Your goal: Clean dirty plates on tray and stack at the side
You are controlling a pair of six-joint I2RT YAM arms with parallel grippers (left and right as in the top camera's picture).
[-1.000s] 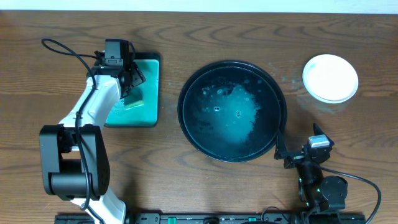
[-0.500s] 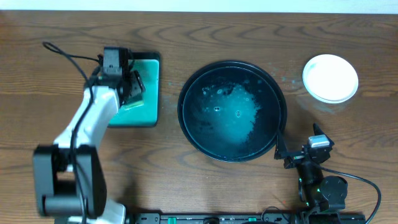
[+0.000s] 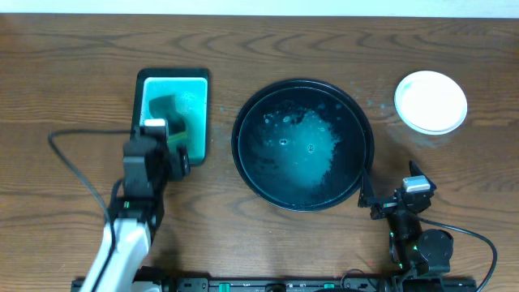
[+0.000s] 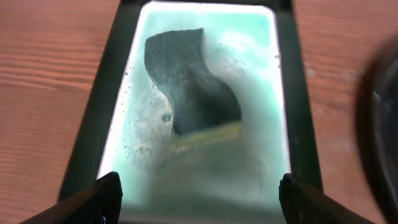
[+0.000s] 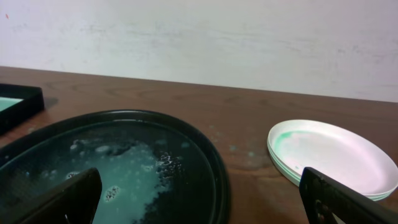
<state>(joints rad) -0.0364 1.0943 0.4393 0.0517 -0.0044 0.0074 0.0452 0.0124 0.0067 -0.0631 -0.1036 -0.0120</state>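
The left tool (image 4: 199,188) is hanging released and empty at the lower left of the overhead view, its jaws standing wide apart over the near end of the rectangular tray (image 4: 93,124). Just beyond it the sponge (image 4: 189,81) is lying loose in the teal suds, touching neither finger. The right tool (image 5: 199,193) is likewise gaping with nothing in it, sitting at the lower right just beside the rim of the round tray (image 3: 236,144), which is carrying only foamy teal water and no plate. The plates (image 3: 431,101) are sitting stacked on the bare bench (image 3: 486,49) at the upper right, near the round tray but apart from it, up-frame of the right tool and across the whole round tray from the left tool. The right wrist view is showing layered rims, too close together to count, and a faint teal tinge on the top plate's inner edge. By my reading the cleaning and stacking is wrapping up, so the next move is calling for no grasp, only clearing both arms away. If that tinge counts as dirt, the left tool would be closing on the sponge first.
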